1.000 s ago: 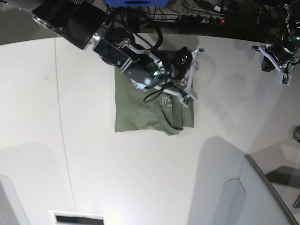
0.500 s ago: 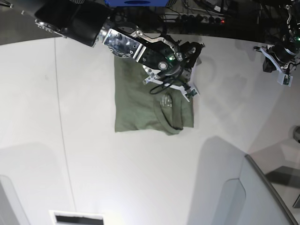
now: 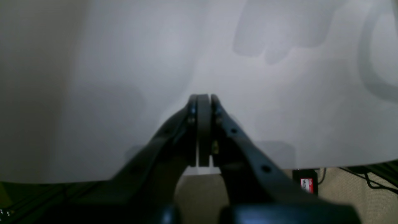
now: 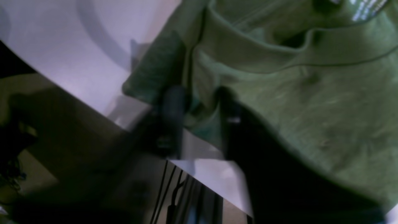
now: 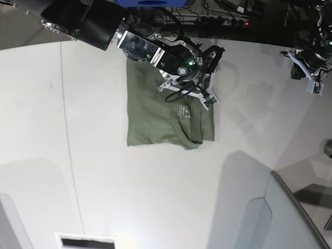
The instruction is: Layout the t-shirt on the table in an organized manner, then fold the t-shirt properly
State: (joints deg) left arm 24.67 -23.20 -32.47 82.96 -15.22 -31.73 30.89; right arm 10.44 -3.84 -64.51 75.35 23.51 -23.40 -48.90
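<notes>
Base view, nearest edge first: a grey angled panel (image 5: 288,215) occupies the near right corner, and a small white-framed slot (image 5: 85,241) sits at the near left edge. Beyond them the white table (image 5: 155,197) runs bare, crossed by a thin dark seam line (image 5: 67,129) on the left.

Further back, left of centre, the olive-green t-shirt (image 5: 150,122) lies flat on the table as a folded, roughly rectangular block. Its ribbed collar (image 5: 187,136) faces the near edge, with a small printed label (image 5: 184,111) inside the neck.

At the far right corner of the garment the right gripper (image 5: 213,70) is down on the fabric edge. The right wrist view shows the two dark fingers (image 4: 172,105) drawn close with a fold of green cloth bunched between them at the table's far rim; the picture is blurred, but the jaws read as still closing on the shirt's edge.

At the far right of the table the left gripper (image 5: 306,70) hangs above the surface, well apart from the shirt. The left wrist view shows its pads (image 3: 203,124) pressed together, holding nothing.

Behind the table's far edge, dark cables (image 5: 228,18) are visible.
</notes>
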